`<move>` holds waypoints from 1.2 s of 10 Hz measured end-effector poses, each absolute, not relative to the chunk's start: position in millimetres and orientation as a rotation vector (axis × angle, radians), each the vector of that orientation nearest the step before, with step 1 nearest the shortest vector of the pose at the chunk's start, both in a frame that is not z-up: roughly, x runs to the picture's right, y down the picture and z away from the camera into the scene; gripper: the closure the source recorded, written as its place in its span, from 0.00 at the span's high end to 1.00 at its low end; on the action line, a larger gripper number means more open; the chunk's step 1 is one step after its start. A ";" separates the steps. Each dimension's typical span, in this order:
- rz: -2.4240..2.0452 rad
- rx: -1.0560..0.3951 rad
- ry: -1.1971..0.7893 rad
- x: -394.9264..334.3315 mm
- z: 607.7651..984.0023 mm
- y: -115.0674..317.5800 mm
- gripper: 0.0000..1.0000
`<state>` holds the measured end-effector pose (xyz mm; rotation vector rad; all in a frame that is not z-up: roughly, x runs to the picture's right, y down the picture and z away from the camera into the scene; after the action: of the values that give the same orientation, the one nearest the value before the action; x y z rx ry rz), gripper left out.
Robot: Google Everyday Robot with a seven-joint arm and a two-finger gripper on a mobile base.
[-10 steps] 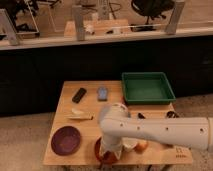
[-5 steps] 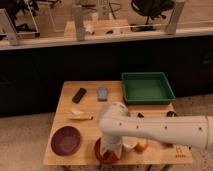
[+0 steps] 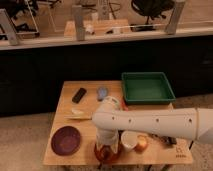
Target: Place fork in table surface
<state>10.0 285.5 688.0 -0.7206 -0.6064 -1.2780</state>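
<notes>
Gripper (image 3: 105, 146) points straight down at the near edge of the table surface (image 3: 67, 102), low over a reddish-brown bowl (image 3: 107, 155). The gripper is open. I cannot tell if it touches the bowl.

Fork: I can't pick it out anywhere. The inside of the bowl is hidden from me, and no slim silver piece shows on the bare wood.

Going out from the gripper:
- 3 o'clock, just beside the bowl: white cup (image 3: 129, 141), upright.
- Past the cup, same direction: small orange round thing (image 3: 142, 145), touching or nearly touching the cup.
- Further at 3 o'clock, under the arm: a dark item (image 3: 165, 140), too blurred to name.
- 9 o'clock: purple plate (image 3: 66, 140), near the bowl but apart from it.
- 10 o'clock: flat pale-yellow item (image 3: 77, 118), with a small white bit (image 3: 76, 111) just behind it.
- 11 o'clock, further back: black oblong item (image 3: 79, 95), lying at a slant.
- 12 o'clock: blue-grey item (image 3: 102, 93), near the far edge.
- 1 o'clock, far right corner: green tray (image 3: 148, 95).

The arm comes in from the right, crosses the front of the table and bends down at the elbow above the bowl.
</notes>
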 end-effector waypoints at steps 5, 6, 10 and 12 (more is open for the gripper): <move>-1.239 -0.715 -0.607 20.1 691.8 288.5 0.80; -1.232 -0.713 -0.610 19.8 692.9 289.6 0.76; -1.217 -0.744 -0.634 19.1 694.5 293.0 0.48; -1.212 -0.754 -0.619 20.9 693.5 294.2 0.48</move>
<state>20.9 294.2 693.5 -0.7538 -0.6194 -1.2121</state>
